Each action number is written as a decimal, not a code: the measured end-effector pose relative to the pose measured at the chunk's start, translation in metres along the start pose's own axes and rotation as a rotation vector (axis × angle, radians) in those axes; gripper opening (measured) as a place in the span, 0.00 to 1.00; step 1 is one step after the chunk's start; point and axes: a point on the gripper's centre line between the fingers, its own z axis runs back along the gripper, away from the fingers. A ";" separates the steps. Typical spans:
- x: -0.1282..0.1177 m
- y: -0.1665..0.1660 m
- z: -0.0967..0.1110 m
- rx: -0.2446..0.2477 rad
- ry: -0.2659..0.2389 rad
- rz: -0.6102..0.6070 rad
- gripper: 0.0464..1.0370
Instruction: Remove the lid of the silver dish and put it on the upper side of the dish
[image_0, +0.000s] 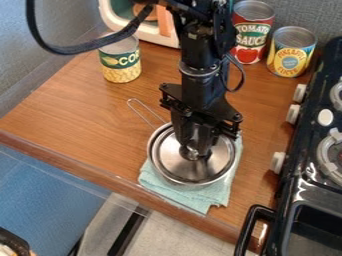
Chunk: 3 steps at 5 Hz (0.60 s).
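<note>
- Hand (195, 150) is pointing down over the middle of the lid (168, 156), right at its knob (194, 154). Can't tell if it's open, closed or gripping the knob.
- Lid sits on the silver dish (167, 177), below the hand; dish rim shows around it.
- Dish's wire handle (138, 112) sticks out beyond the hand, toward the upper left of the view.
- Light teal cloth (199, 199) is under the dish, spreading out on the near side of the hand. Cloth lies on the wooden worktop (73, 117).
- Green-and-yellow can (121, 67): upright, behind the hand and to its left in view, well apart from the dish.
- Red-labelled can (251, 32): upright, well behind the hand and to its right.
- Yellow-labelled can (290, 55): upright, beside the red one, farther right of the hand.
- White-framed box (111, 17): far behind the hand, to its left, partly hidden by the arm.
- Black stove (302, 186): right of the hand, row of pale knobs along the side facing it. Black bar handle (245, 230) is at the stove's near corner, nearer the camera than the hand.
</note>
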 end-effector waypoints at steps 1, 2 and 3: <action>-0.002 0.001 0.003 -0.001 0.023 -0.022 0.23; 0.004 0.011 0.010 -0.015 0.012 -0.001 0.23; 0.025 0.016 0.026 -0.015 -0.035 0.007 0.23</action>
